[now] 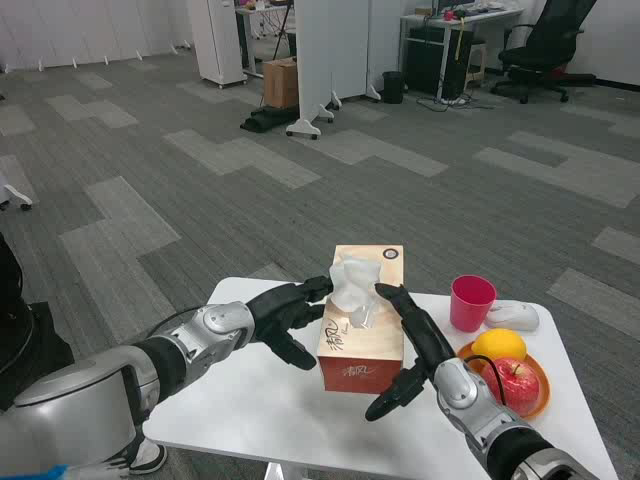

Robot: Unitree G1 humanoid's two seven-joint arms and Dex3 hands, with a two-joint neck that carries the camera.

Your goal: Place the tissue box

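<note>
Pale tan and dark red cardboard is what you have between the two hands: the tissue box [362, 335] sits on the white table [260, 410], near its middle, with a white tissue [353, 285] standing up out of the top slot. Your left hand [290, 315] is against the box's left side, fingers spread and laid along the upper left edge, one dark finger reaching down beside the front corner. Your right hand [415, 350] flanks the right side, fingers stretched up along the top right edge and the thumb hooked low by the front right corner. Both hands look pressed to the box as a two-sided clamp, though you cannot tell whether its base touches the tabletop or is lifted.

To the right, well apart from the box, you see a pink cup [472, 302], a white object [513, 316] just right of it that is hard to identify, and an orange plate [540, 395] carrying a lemon [499, 346] and a red apple [512, 381]. Your right hand's wrist partly covers the plate's left rim.
</note>
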